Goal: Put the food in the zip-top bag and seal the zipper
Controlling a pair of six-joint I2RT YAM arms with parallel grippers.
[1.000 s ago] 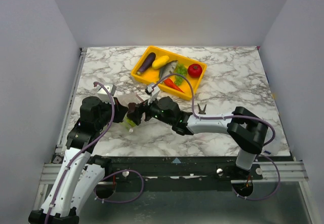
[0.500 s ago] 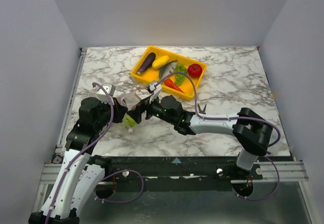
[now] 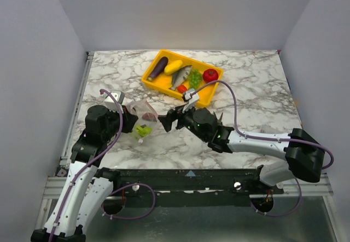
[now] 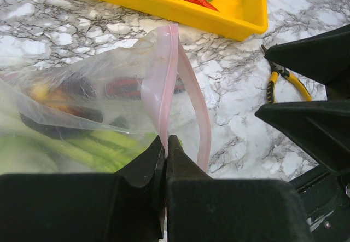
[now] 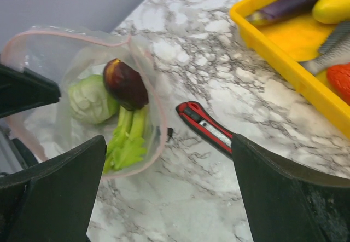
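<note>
The zip-top bag (image 3: 143, 111) stands open on the marble, and my left gripper (image 4: 165, 141) is shut on its pink zipper (image 4: 164, 78) at the rim. Inside lie a dark red onion (image 5: 124, 83), pale green lettuce (image 5: 90, 99) and celery (image 5: 128, 138). My right gripper (image 5: 169, 198) hangs open and empty just right of the bag's mouth, over bare marble. The remaining food sits in the yellow tray (image 3: 159, 86): eggplant (image 3: 158, 68), squash (image 3: 173, 67), fish (image 3: 182, 76), tomato (image 3: 210, 75) and chili (image 3: 183, 88).
A red-and-black pocket knife (image 5: 210, 130) lies between the bag and the tray. Yellow-handled pliers (image 4: 284, 86) lie right of my right wrist. Green grapes (image 3: 195, 78) also sit in the tray. Grey walls enclose the table on three sides.
My right gripper has drawn back to the right, out of the bag's mouth, and its arm has swung right. The left gripper keeps its hold on the rim.
</note>
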